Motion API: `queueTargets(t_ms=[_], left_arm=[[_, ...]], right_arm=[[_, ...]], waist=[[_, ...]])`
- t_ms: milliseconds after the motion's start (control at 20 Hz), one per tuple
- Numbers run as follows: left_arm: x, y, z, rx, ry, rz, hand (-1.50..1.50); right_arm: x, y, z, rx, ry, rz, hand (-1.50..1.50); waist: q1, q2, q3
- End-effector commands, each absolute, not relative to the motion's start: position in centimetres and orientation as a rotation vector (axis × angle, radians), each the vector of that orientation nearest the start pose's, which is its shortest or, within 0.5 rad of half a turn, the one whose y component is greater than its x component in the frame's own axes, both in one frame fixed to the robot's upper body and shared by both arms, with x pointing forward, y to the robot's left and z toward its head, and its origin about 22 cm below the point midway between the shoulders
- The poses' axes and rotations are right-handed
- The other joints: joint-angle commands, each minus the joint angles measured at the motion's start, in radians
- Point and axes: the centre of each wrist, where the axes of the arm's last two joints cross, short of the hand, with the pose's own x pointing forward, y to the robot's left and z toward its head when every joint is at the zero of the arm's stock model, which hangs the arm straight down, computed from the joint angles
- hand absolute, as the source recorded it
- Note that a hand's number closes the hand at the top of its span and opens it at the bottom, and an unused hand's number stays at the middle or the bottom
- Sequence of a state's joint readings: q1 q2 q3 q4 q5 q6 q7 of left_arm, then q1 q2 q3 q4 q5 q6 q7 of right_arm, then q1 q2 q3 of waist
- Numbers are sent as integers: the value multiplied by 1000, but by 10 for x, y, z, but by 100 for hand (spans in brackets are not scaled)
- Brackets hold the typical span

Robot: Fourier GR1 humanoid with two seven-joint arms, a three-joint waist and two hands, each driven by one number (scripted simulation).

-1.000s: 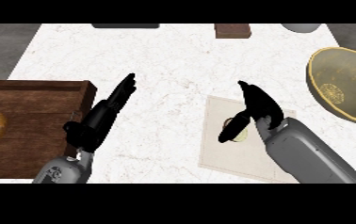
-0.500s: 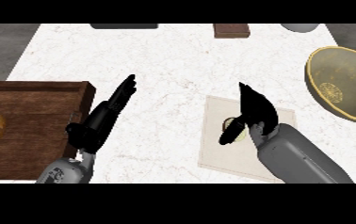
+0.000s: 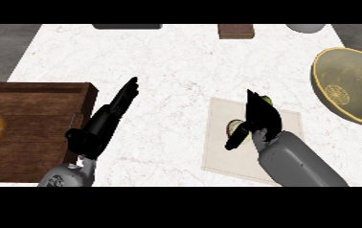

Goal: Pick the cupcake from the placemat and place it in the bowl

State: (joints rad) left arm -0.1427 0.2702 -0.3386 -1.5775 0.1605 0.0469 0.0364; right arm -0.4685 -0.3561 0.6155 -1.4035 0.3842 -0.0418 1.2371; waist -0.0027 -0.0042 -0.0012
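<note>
head view: we look steeply down from our head onto the counter (image 3: 176,64) | facing its far edge | forearms enter from the near edge | no second view

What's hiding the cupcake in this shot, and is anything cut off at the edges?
Head view: the right hand covers most of the cupcake on the placemat, so only slivers show beside the fingers. The bowl is cropped by the right edge, the wooden board by the left. The left hand is in full view.
</note>
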Motion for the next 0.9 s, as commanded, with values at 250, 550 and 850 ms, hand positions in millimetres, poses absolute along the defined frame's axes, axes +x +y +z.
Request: queueTargets(t_ms=[250, 550, 850], left_arm=[[270, 218, 30, -170, -1591, -370, 0], [268, 207, 43, -145, -1572, -374, 0], [259, 212, 27, -171, -1567, -383, 0]], right_arm=[[300, -156, 47, -839, -446, 645, -150], [279, -155, 18, -822, -485, 647, -150], [298, -154, 16, -913, -590, 662, 150]], waist=[[-3, 3, 0], [-1, 3, 1], [5, 4, 1]])
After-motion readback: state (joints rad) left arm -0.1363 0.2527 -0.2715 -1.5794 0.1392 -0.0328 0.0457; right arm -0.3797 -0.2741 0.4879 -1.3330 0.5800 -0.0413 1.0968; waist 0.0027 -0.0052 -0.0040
